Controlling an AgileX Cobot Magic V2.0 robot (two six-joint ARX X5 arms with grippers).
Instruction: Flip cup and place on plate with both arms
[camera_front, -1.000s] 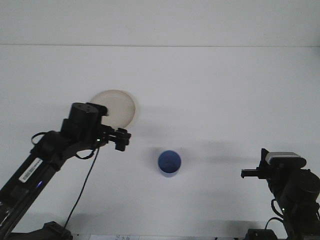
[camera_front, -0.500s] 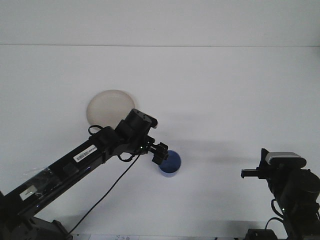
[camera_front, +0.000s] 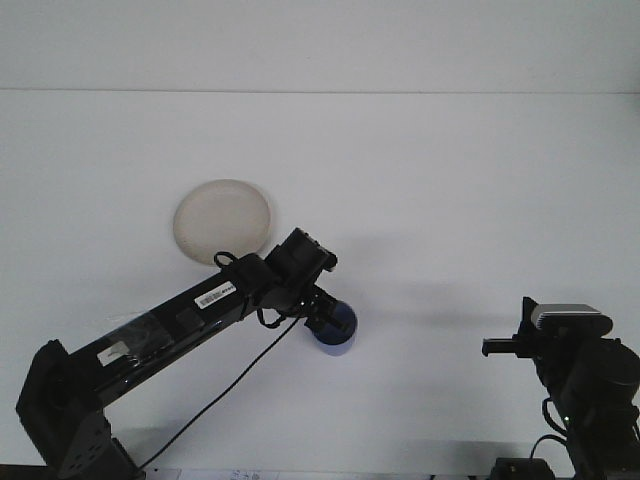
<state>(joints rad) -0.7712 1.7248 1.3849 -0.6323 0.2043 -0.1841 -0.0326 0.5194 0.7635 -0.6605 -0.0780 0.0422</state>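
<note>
Bright, even overhead light washes the white tabletop (camera_front: 450, 180) almost flat. Shadows are faint and soft. The picture is slightly grainy, and the dark arms lose detail.

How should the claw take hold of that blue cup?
Probably by the rim, coming from the left. The blue cup appears to stand with its opening up, so one finger could slip inside the wall and one outside. The left claw is already over that edge.
</note>
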